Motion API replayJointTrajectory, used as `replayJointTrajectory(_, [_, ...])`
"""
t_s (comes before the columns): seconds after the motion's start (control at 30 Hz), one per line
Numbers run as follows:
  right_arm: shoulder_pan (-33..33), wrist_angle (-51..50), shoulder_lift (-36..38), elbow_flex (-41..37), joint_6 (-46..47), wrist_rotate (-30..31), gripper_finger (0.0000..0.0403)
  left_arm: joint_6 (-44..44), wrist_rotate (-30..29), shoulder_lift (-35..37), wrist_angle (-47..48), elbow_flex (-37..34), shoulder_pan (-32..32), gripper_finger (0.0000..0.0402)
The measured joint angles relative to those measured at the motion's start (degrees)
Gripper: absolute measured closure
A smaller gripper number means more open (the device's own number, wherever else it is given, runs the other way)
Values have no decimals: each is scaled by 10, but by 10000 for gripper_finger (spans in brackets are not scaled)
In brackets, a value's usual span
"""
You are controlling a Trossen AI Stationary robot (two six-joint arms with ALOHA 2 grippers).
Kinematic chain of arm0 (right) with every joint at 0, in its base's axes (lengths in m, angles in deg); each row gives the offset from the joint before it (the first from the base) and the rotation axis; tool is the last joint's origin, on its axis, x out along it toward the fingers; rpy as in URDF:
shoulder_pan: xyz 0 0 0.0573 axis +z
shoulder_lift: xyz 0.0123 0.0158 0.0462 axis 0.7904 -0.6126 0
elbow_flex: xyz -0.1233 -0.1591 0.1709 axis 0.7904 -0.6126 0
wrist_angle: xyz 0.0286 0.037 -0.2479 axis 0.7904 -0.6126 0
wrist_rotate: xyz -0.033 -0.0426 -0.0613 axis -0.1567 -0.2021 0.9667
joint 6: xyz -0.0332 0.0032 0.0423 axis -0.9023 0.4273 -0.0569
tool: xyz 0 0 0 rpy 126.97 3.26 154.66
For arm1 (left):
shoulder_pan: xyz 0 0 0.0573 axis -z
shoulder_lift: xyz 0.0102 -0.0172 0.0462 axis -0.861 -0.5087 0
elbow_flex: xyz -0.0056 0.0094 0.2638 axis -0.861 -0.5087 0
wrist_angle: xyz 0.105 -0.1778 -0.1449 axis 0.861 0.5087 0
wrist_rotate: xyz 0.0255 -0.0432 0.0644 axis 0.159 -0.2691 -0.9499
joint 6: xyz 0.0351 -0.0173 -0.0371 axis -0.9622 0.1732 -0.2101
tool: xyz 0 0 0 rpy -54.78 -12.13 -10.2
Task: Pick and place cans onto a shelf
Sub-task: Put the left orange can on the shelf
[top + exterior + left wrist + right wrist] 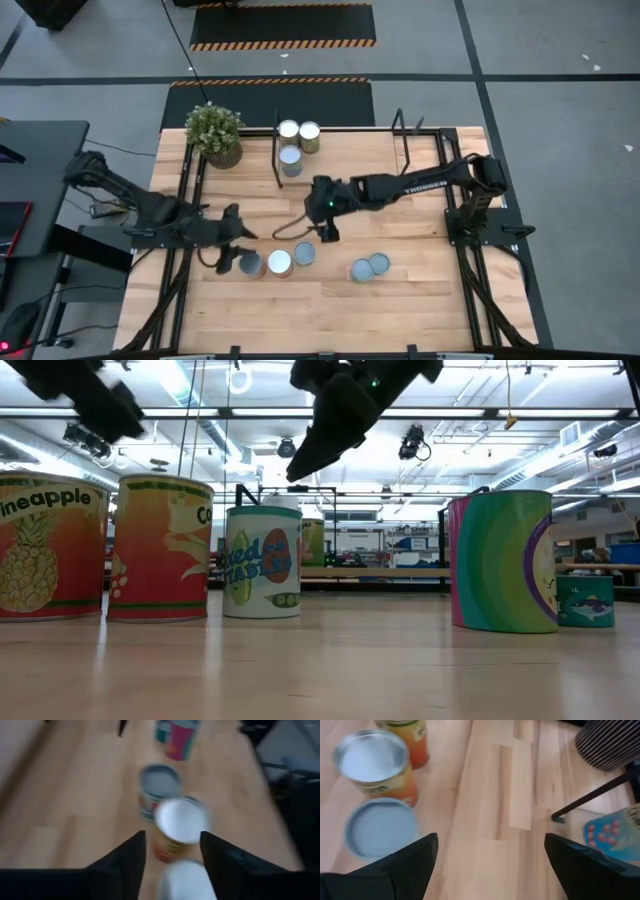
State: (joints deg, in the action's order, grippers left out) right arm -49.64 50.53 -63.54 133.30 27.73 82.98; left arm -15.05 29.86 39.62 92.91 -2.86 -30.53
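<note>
Five cans stand on the table's near half: a row of three [249, 263], [279, 263], [304, 254] and a pair [362, 270], [379, 263]. Three more cans [288, 130], [309, 136], [291, 160] stand at the shelf [402, 140] by the far edge. My left gripper [228, 256] is open just left of the row's leftmost can; in the left wrist view [172, 837] that can's white top [186, 881] shows between and below the fingers. My right gripper [325, 232] is open and empty above the table, just far of the row; the right wrist view [490, 840] shows the cans [372, 760], [380, 827] off to one side.
A potted green plant [213, 133] stands at the table's far left corner beside the shelf. The low view shows the can row [160, 550] and the pair [505, 560] with a gap between them. Bare wood lies along the near edge [330, 320].
</note>
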Motion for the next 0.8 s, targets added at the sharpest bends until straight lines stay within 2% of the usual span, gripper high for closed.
replayJointTrajectory(0.1, [24,-11,0,0,22,29,30,74,4,0,55,27,46,170])
replayJointTrajectory(0.2, [49,-12,0,0,44,65,30,152,3,0,103,51,99,156])
replayJointTrajectory(0.47, [105,-13,0,0,95,141,30,359,5,-57,206,58,217,190])
replayJointTrajectory(0.63, [122,-14,0,0,123,159,30,436,-3,-126,223,58,244,203])
replayJointTrajectory(0.8, [131,-14,0,0,146,168,30,468,0,-195,249,58,236,161])
